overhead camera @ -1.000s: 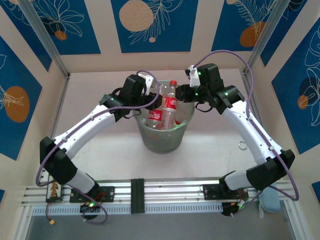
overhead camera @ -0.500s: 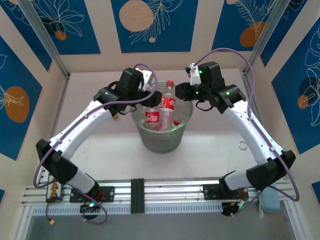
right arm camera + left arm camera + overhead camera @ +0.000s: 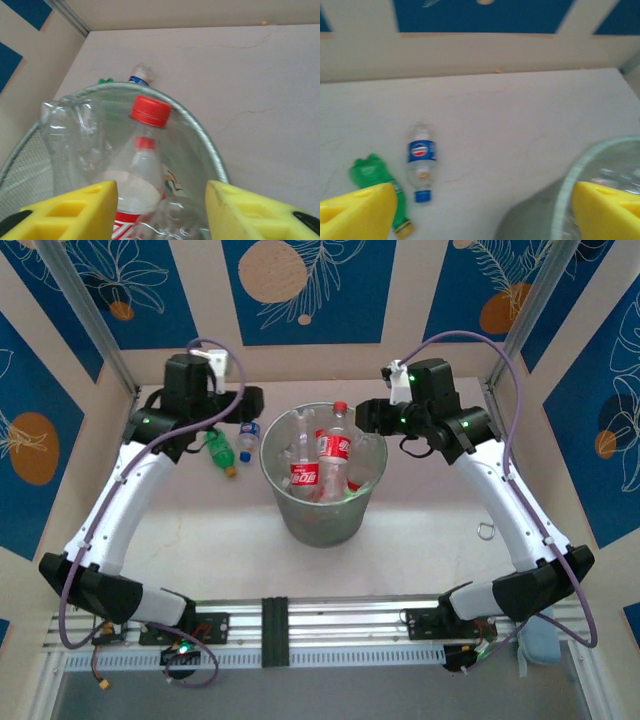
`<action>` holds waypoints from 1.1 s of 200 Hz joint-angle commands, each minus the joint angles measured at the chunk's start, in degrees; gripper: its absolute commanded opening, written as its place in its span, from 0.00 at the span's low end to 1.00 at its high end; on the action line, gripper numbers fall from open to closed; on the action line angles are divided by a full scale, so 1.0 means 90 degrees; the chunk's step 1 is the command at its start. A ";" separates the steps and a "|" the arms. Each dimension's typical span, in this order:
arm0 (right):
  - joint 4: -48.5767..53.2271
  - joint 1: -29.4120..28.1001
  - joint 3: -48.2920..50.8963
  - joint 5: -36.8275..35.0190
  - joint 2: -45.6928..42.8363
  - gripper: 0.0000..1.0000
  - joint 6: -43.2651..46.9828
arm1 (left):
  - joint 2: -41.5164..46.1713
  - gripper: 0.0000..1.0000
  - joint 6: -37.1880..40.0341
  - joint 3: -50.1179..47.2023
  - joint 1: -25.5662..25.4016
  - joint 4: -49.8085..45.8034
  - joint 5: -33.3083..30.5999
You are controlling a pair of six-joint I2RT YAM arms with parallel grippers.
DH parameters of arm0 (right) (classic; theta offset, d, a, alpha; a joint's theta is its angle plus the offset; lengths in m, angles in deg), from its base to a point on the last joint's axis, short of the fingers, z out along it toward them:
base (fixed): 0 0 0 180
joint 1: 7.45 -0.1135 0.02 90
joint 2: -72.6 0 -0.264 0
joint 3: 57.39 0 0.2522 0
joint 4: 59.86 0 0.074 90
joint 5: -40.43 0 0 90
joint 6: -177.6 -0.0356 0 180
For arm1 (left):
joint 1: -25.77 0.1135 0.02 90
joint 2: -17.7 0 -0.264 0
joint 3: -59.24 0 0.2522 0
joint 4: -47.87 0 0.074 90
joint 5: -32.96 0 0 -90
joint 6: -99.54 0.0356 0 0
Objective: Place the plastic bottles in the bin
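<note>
1. In the left wrist view the blue-labelled bottle (image 3: pixel 421 160) lies at about 10 o'clock from the left gripper (image 3: pixel 482 210). The green bottle (image 3: pixel 370 175) lies just beside it at 9 o'clock, partly behind one yellow finger.
2. The blue-labelled bottle's long axis runs 12 to 6 there, cap at 6. The green bottle tilts 11 to 5, cap at 5. A grasp would probably close across the blue one's waist.
3. From above, both lie on the table (image 3: pixel 420 510) at 10 o'clock of the bin (image 3: pixel 320 525). The left gripper (image 3: pixel 252 408) is near them. The right gripper (image 3: pixel 362 415) is beyond the bin, so the pick looks like the left arm's.
4. The left jaws are spread wide and hold nothing.
5. The right gripper (image 3: pixel 162 210) hangs over the bin's rim (image 3: pixel 200 135). Its jaws are about half open and grip nothing. A red-capped bottle (image 3: pixel 150 111) stands in the bin below them.
6. Count: two bottles outside, one green and one blue. Inside are at least three, two of them red-labelled. The tangled clear plastic prevents an exact number. There is one bin.
</note>
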 commanded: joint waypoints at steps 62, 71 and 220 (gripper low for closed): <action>0.0569 0.0497 0.0858 0.0307 -0.0727 0.52 -0.0053 | -0.0895 1.00 -0.1047 -0.1606 0.1532 0.1468 0.0347; 0.0583 0.0523 0.0970 0.0464 -0.0822 0.52 -0.0105 | -0.0985 1.00 -0.1156 -0.1747 0.1589 0.1623 0.0282; 0.0091 0.1106 0.2081 0.1467 -0.1331 0.33 -0.0408 | -0.2791 0.92 -0.1735 -0.2472 0.1975 0.2531 0.0391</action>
